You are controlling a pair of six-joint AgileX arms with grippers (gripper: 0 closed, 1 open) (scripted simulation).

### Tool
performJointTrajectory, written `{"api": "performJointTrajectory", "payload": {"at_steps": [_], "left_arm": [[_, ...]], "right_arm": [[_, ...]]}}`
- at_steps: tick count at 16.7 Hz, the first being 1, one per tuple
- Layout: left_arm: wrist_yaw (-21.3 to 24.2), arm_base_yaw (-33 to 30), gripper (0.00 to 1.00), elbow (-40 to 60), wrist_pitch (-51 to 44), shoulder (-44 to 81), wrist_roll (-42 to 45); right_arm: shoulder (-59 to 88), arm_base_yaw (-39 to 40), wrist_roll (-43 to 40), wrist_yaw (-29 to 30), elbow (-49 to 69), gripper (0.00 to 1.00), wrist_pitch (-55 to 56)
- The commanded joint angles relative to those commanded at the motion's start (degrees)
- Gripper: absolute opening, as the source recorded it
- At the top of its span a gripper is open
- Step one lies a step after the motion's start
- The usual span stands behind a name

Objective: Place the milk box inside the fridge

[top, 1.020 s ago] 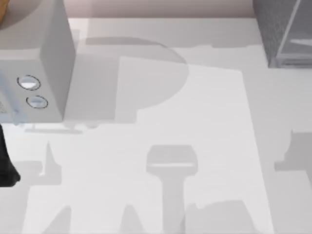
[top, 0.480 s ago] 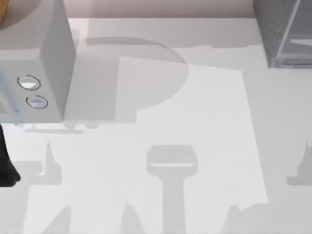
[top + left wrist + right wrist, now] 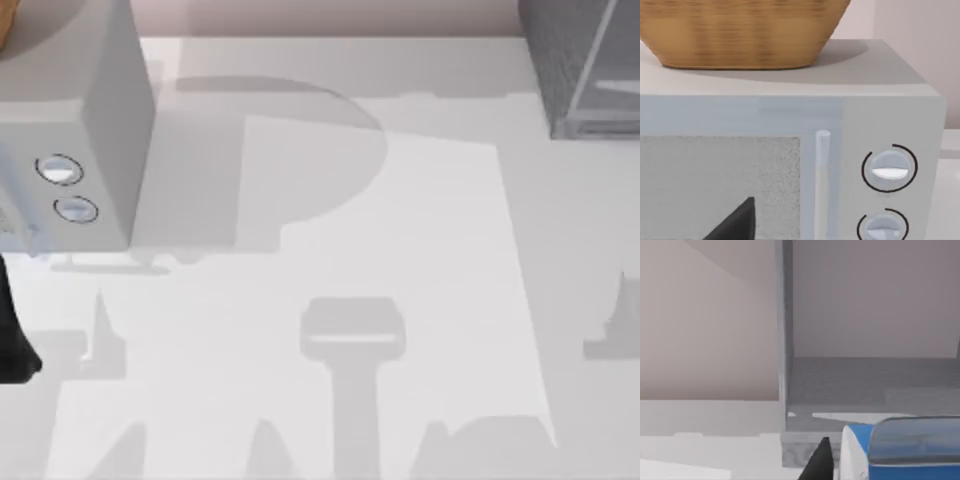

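The milk box (image 3: 905,450), blue-topped with a white side, sits very close in the right wrist view. My right gripper (image 3: 877,467) is shut on it, one dark finger (image 3: 819,460) against its side. Just beyond it stands the fridge (image 3: 805,447), open, with a grey inner floor and a pale upright frame edge. From above, the dark-grey speckled fridge (image 3: 560,60) is at the table's far right corner, its pale frame edge showing. My left arm (image 3: 12,340) rests at the left edge; a dark part of my left gripper (image 3: 735,225) faces the microwave.
A light grey microwave (image 3: 95,130) with two round knobs stands at the far left, a wicker basket (image 3: 740,30) on its top. Shadows of the arms lie across the white table (image 3: 330,230).
The right arm's shadows at the table's right edge and front have shifted, first rightward, then slightly back. The left arm, microwave and fridge have not moved.
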Motion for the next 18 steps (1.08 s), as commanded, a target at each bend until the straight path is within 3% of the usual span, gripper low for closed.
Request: {"api": "performJointTrajectory", "payload": {"at_steps": [5, 18], "left_arm": [[0.0, 0.0, 1.00, 0.0, 0.0, 0.0, 0.0], [0.0, 0.0, 1.00, 0.0, 0.0, 0.0, 0.0]], "right_arm": [[23.2, -3.2, 0.1, -2.9, 11.2, 0.00, 13.7], [100.9, -13.2, 0.4, -11.3, 43.6, 0.00, 53.8]]}}
